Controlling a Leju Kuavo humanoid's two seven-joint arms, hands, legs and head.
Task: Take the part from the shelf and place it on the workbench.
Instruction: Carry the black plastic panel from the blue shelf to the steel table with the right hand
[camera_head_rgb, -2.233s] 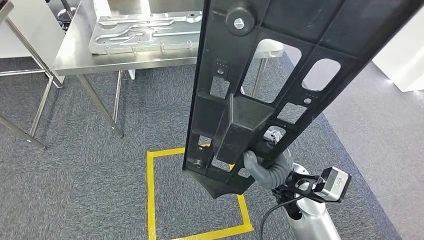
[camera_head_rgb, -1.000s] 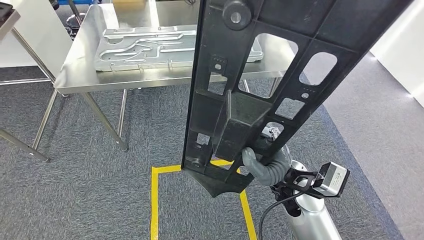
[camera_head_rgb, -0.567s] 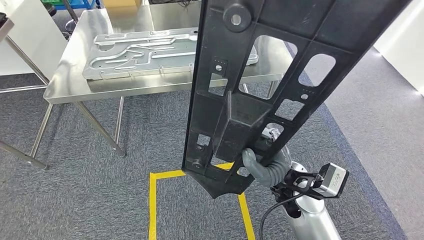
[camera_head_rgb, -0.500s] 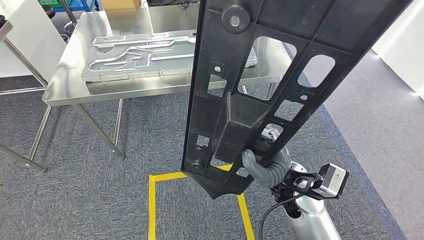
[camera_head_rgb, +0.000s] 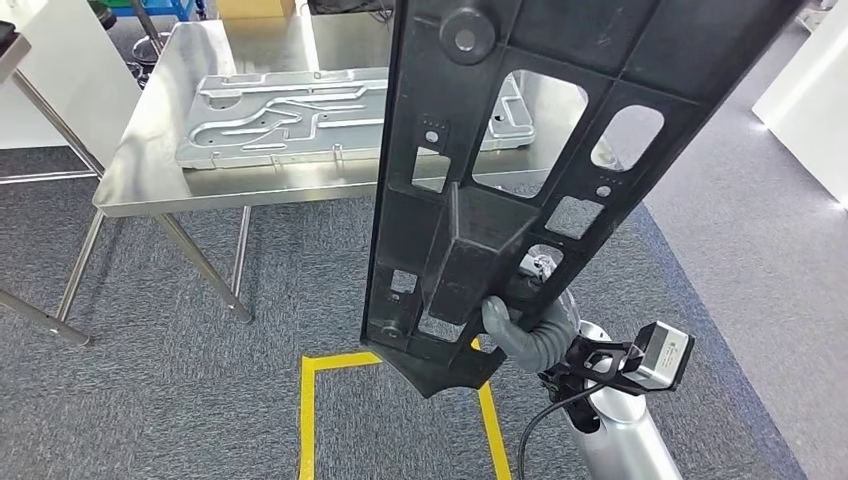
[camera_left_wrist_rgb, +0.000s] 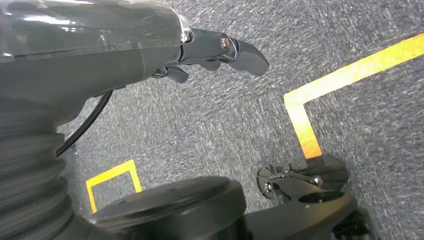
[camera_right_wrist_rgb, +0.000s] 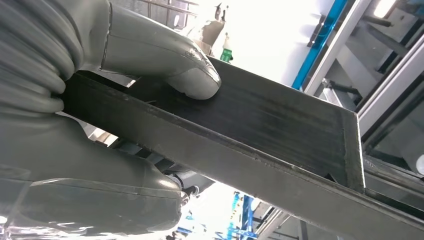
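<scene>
The right hand (camera_head_rgb: 525, 330) grips the part (camera_head_rgb: 520, 150) — a long black plastic frame with ribs and cut-out windows — near its lower, pointed end. In the right wrist view the thick thumb (camera_right_wrist_rgb: 165, 60) presses on one face of a raised black box section of the part, with the rest of the hand wrapped under it. The part is held up in the air in front of the robot, its long axis running steeply up and leaning a little to the right, the pointed tip down over the yellow floor tape (camera_head_rgb: 305, 420).

Far left stands the steel workbench (camera_head_rgb: 150, 170), with a flat silver metal plate (camera_head_rgb: 290, 115) lying on it; the part hangs apart from both.

The left hand (camera_left_wrist_rgb: 215, 50) hangs over the grey carpet (camera_head_rgb: 150, 380) — its dark fingers loosely apart, holding nothing.
</scene>
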